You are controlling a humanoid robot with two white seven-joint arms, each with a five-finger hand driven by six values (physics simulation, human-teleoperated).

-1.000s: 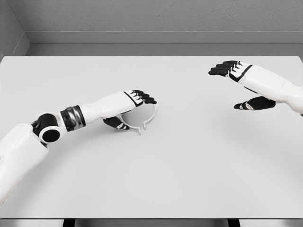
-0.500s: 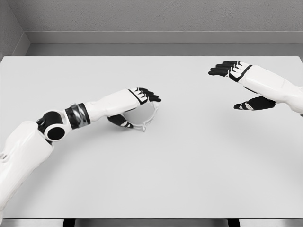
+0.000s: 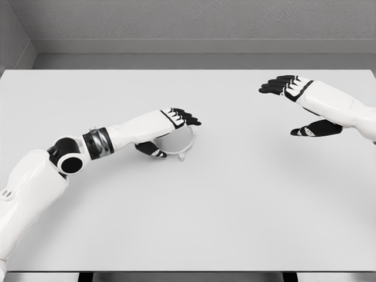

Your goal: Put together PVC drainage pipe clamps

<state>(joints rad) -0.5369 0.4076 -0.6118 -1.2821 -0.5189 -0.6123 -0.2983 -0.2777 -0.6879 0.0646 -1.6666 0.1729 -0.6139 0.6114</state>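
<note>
Head view: left hand pinches the clamp ring on the table; right hand hangs open (idle). Best lift level, gently.

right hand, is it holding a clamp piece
No, the right hand hangs open over the bare table, while the only clamp ring sits at the left hand.

Left hand hides far and left part of clamp ring; right arm cut off by right edge.
</note>
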